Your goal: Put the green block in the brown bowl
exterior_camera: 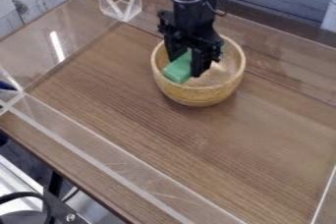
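The brown bowl [199,83] is a round tan wooden bowl standing on the wooden table, right of centre toward the back. My gripper [186,63] points straight down into the bowl from above, its black fingers closed on the green block [180,69]. The block hangs tilted, its lower end down inside the bowl's left half. Whether it touches the bowl's floor I cannot tell, since the near wall hides that.
A clear acrylic wall [79,144] runs along the table's front and left edges. A small clear acrylic stand [121,4] sits at the back left. Bare wooden tabletop [132,120] lies in front of the bowl.
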Tool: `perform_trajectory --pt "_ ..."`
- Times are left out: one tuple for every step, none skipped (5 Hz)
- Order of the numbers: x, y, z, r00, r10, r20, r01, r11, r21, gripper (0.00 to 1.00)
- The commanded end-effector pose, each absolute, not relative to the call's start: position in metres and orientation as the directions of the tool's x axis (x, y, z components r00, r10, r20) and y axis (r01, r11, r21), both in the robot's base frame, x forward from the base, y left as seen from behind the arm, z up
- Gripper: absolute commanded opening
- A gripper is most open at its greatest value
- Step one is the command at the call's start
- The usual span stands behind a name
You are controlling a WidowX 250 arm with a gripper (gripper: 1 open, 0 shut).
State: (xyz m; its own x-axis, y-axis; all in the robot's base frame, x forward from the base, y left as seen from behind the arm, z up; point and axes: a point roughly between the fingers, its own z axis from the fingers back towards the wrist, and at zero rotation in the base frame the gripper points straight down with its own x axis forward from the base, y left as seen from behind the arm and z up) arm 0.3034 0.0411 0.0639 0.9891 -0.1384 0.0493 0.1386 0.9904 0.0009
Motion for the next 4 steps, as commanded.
perform_trajectory --pt "0.317 0.040 0.075 0.985 -0.141 0.101 0.141 0.990 0.012 0.00" --pt "0.318 0.037 0.078 0.984 -0.143 0.108 0.144 0.990 0.002 0.00" --pt "0.319 0.033 0.087 0.982 -0.143 0.125 0.146 0.989 -0.010 0.00" --pt "0.320 0.030 0.096 0.979 -0.143 0.142 0.148 0.989 -0.023 0.00"
